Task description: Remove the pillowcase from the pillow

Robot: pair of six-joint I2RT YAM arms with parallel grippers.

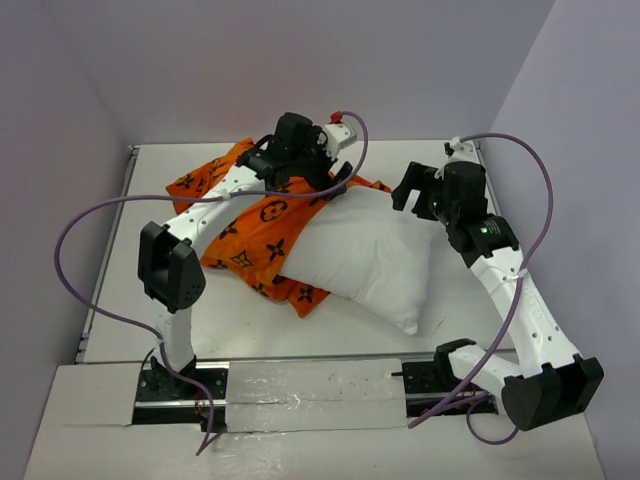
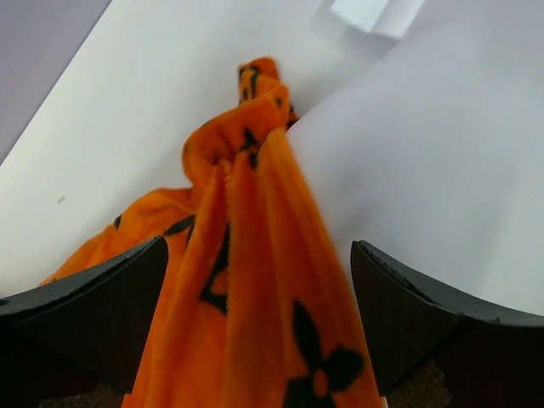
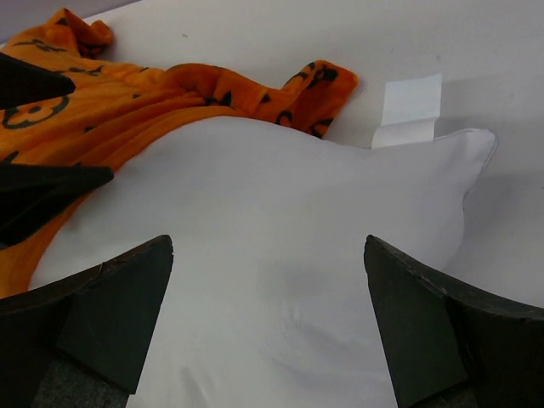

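1. Pillow (image 1: 375,255) lies mostly bare; pillowcase (image 1: 250,235) bunched at its left end.
2. We see left gripper (image 2: 259,255) nearer, jaws spread astride an orange fold.
3. Right gripper (image 3: 268,255) gaping, empty, over pillow.

pillowcase (image 2: 255,280): fuzzy orange plush cloth | pillow (image 3: 280,280): smooth matt white fabric | table (image 1: 240,325): matt white

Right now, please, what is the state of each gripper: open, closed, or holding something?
Left gripper: open, the pillowcase lies between its jaws, not clamped.
Right gripper: open, over the pillow, holding nothing.
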